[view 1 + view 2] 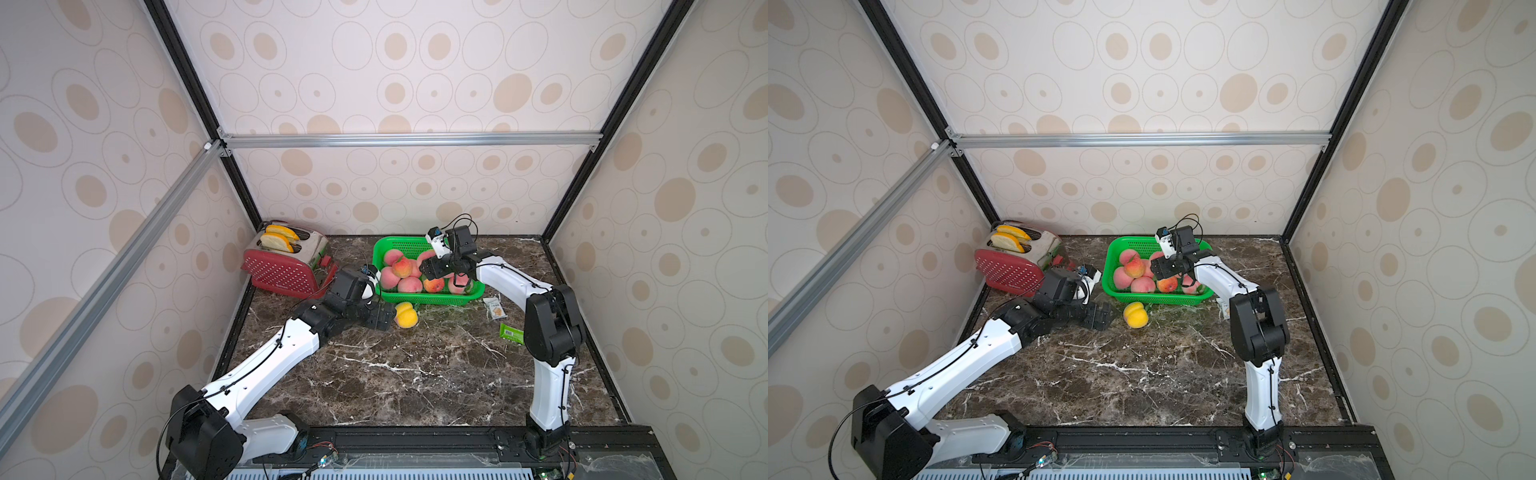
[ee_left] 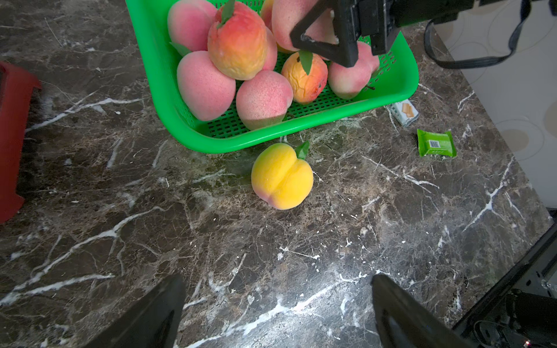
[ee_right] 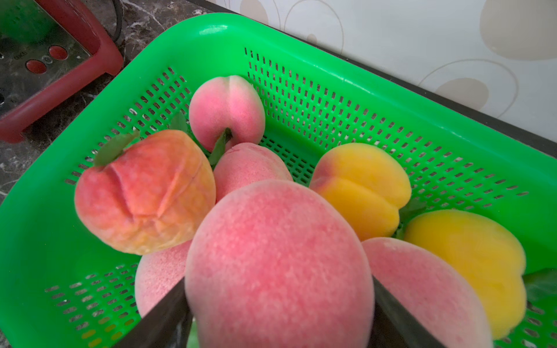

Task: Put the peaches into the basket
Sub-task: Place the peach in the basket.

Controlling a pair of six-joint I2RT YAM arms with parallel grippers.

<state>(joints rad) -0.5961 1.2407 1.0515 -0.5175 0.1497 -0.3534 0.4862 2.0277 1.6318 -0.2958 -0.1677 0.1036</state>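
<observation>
- Plainly, the main risk sits with the right claw (image 3: 278,289). Its jaws are opening around a large fuzzy pink peach (image 3: 277,250), releasing it into the bright green perforated plastic basket (image 1: 415,298). That basket lies right of centre in both top views, heaped with other peaches (image 1: 409,284).
- Let go over that heap, I judge, the round fruit could roll off a neighbour and over the low rim.
- A nudge from the arm could also tip the orange-red blushed peach (image 3: 144,192), which is perched on the pile.
- Just below the basket's front wall in both top views, a yellow leafy peach (image 1: 405,315) lies on the dark marble tabletop (image 1: 415,374), not yet in.
- The left claw (image 1: 380,319) is spread wide and empty. It sits just left of that yellow peach in both top views, facing it but not touching.
- A sideways approach from there could shove the round fruit away or jam it against the basket.
</observation>
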